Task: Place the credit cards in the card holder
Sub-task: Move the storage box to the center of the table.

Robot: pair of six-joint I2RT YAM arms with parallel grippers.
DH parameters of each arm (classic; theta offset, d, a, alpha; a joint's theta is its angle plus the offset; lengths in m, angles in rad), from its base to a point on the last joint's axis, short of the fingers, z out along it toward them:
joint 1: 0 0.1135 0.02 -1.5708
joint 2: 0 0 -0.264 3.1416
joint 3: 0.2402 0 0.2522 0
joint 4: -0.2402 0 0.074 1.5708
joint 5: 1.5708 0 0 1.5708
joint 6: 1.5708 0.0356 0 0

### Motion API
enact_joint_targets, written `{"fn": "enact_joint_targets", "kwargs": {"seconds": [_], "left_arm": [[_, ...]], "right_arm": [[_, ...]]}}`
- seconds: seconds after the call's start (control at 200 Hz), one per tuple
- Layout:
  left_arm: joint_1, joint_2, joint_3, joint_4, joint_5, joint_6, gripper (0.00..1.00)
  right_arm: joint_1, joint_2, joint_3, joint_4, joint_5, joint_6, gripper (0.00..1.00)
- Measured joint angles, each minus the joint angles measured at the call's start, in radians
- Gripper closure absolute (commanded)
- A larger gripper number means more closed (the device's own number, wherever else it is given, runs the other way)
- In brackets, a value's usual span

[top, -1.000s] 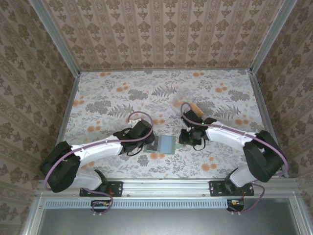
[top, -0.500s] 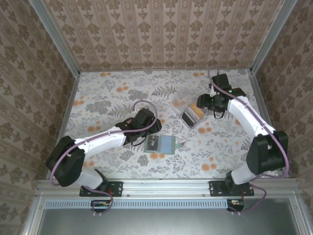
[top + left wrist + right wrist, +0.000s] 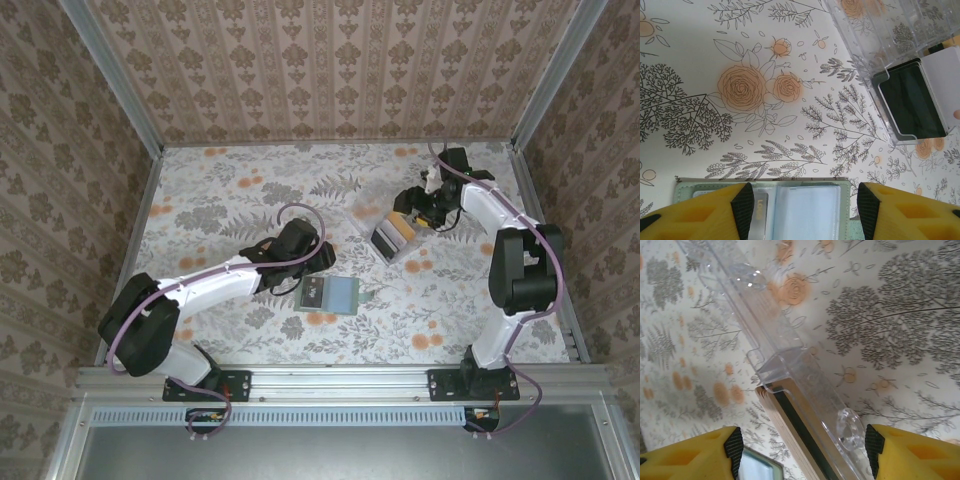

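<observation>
**Card pick: take one card, leave the stack and the box wall**

- The credit cards [image 3: 392, 236] are stacked in the clear box [image 3: 875, 35], right of centre on the table [image 3: 220, 210].
- Left wrist view: a dark card [image 3: 912, 102] is in front, with a white card [image 3: 946, 75] behind it.
- Right wrist view: a tan card [image 3: 780, 432] is packed edge-on against the dark one, with no visible gap.
- The right gripper [image 3: 803, 442] is over the end of the box, jaws wide apart, with nothing in them. From its own camera the stack and the box wall both sit between the fingers. I can't tell how high it is above them.
- The card holder [image 3: 335, 296] lies open and flat near the front edge of the table, well apart from the box.
- Something grey with lettering shows in the holder's left pocket. It may be a card, but I can't confirm that.
- The left gripper [image 3: 802, 205] is well above the table, behind the holder's back edge, jaws open and empty.

My read on doing this well:
- Shift the right gripper off the box wall before closing, or it pinches plastic and lifts the box too.
- Go for the outermost card by its short edge. Closing on the whole stack probably drags up two or three.
- The cards are thin and slick, so expect slip. Grip deep enough that there is enough card to steer into a slot.
- Have the left gripper pin the holder flat first. It is light and will likely slide when a card is pushed in.
</observation>
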Motion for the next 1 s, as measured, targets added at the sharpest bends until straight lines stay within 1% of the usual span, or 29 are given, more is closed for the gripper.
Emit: {"fn": "enact_joint_targets", "kwargs": {"seconds": [0.125,0.245,0.435,0.53,0.64,0.83,1.0], "left_arm": [[0.000,0.000,0.000,0.000,0.004,0.000,0.40],[0.002,0.000,0.000,0.000,0.009,0.000,0.40],[0.010,0.000,0.000,0.000,0.015,0.000,0.40],[0.011,0.000,0.000,0.000,0.015,0.000,0.40],[0.011,0.000,0.000,0.000,0.015,0.000,0.40],[0.011,0.000,0.000,0.000,0.014,0.000,0.40],[0.019,0.000,0.000,0.000,0.014,0.000,0.39]], "right_arm": [[0.016,-0.001,0.000,0.014,-0.048,0.003,0.33],[0.057,-0.001,-0.005,0.022,-0.071,0.013,0.34],[0.134,-0.003,-0.010,0.027,-0.074,0.029,0.36],[0.168,-0.011,-0.011,0.023,-0.051,0.036,0.37],[0.208,-0.034,-0.007,-0.014,0.036,0.028,0.39],[0.295,-0.054,0.069,-0.133,0.325,-0.031,0.40],[0.358,-0.057,0.124,-0.191,0.492,-0.084,0.39]]}}
